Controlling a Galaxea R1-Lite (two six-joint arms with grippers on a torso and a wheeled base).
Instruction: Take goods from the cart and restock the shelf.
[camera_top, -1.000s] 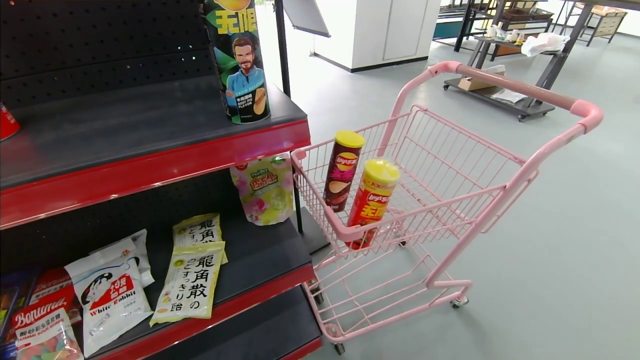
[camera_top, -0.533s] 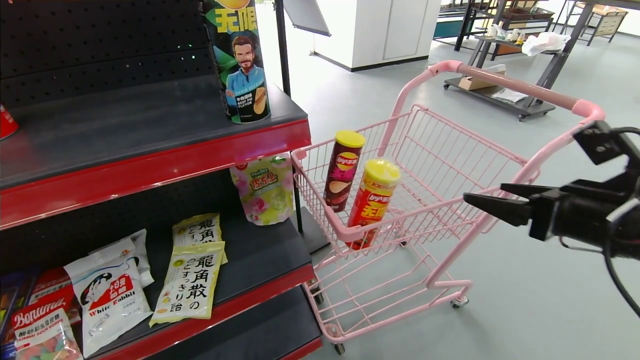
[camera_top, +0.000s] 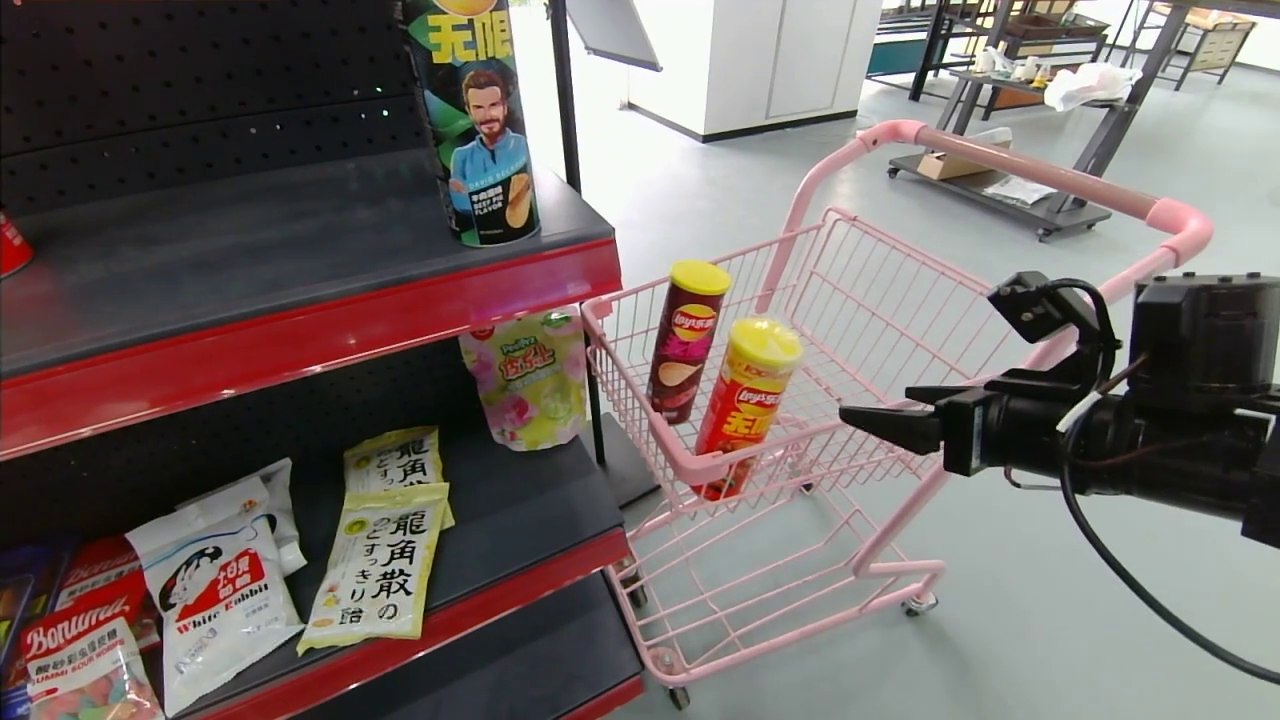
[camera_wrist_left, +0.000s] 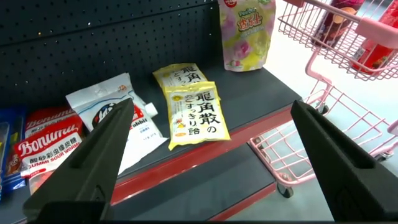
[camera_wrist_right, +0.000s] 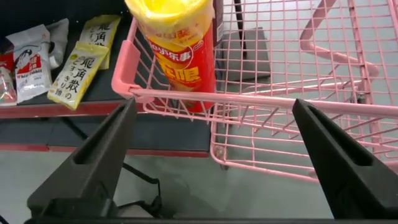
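A pink wire cart (camera_top: 1040, 180) stands beside the shelf. In its basket two chip cans stand upright: a maroon one (camera_top: 686, 340) and a red-and-yellow one (camera_top: 745, 405), both with yellow lids. My right gripper (camera_top: 880, 405) hovers open over the basket's near rail, to the right of the red-and-yellow can (camera_wrist_right: 177, 50) and apart from it. In the right wrist view the right gripper (camera_wrist_right: 214, 168) has its fingers wide apart, with the cart's rim (camera_wrist_right: 261, 99) ahead. My left gripper (camera_wrist_left: 211, 162) is open and empty in front of the lower shelf (camera_wrist_left: 261, 93).
A tall black-and-green chip can (camera_top: 480, 130) stands on the upper shelf (camera_top: 250, 250). Candy bags (camera_top: 380, 560) lie on the lower shelf, and a pink-green pouch (camera_top: 528, 375) stands at its end. Open grey floor lies right of the cart; trolleys stand far behind.
My right arm came into the head view from the right and moved left toward the cans in the cart. The cart and cans stayed put.
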